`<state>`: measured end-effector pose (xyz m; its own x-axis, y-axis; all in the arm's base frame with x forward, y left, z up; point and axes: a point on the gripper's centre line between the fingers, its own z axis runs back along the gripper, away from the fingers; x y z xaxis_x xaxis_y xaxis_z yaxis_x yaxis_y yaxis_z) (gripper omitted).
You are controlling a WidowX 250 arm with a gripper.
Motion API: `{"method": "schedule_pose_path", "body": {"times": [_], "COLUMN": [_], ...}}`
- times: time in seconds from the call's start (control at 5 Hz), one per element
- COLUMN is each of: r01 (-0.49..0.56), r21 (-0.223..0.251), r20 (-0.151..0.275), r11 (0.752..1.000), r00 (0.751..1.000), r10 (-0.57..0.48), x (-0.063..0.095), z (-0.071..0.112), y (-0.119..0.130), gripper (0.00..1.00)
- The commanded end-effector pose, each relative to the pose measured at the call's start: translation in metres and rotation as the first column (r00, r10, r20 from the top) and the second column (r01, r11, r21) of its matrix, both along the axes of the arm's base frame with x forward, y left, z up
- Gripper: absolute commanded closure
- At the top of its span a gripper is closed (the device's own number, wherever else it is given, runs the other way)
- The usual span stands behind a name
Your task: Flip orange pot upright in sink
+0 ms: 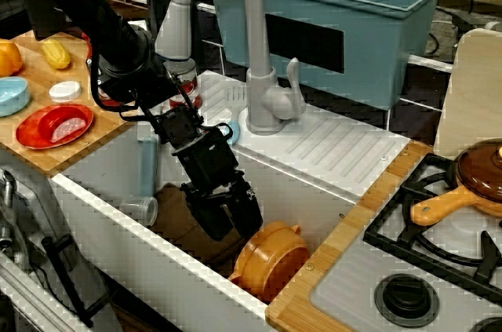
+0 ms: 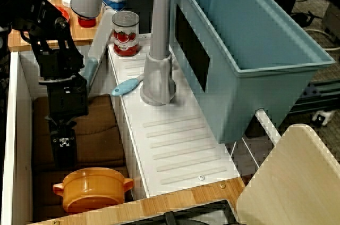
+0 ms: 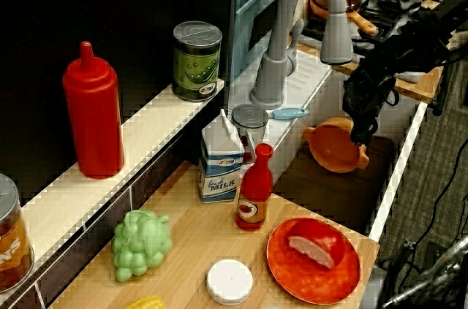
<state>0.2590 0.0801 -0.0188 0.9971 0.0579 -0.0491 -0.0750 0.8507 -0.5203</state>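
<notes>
Beside the grey faucet (image 1: 235, 41), the orange pot (image 2: 93, 188) lay on its side in the sink (image 1: 118, 214); the tool (image 2: 64, 153) hung just above, apparently released, the flip not yet done.

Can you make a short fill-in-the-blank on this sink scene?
1. The small glossy orange plastic pot sits inside the deep white ____.
2. The black gripper hangs just ____ the pot.
3. Beside the grey faucet lies a light blue ____.
4. The tomato can stands ____ on the white ledge.

Missing words: sink; above; brush; upright
</notes>
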Motion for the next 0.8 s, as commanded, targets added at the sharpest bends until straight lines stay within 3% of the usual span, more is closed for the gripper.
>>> {"method": "schedule_pose_path", "body": {"times": [0.0, 0.2, 0.6], "r01": [0.011, 0.016, 0.014], "r21": [0.009, -0.01, 0.025], "r20": [0.06, 0.071, 0.055], "r11": [1.0, 1.0, 1.0], "r00": [0.998, 0.997, 0.998], "r10": [-0.011, -0.015, -0.015], "x": [0.002, 0.007, 0.015], "z": [0.006, -0.002, -0.01], "y": [0.0, -0.004, -0.006], "gripper": [0.0, 0.0, 0.0]}}
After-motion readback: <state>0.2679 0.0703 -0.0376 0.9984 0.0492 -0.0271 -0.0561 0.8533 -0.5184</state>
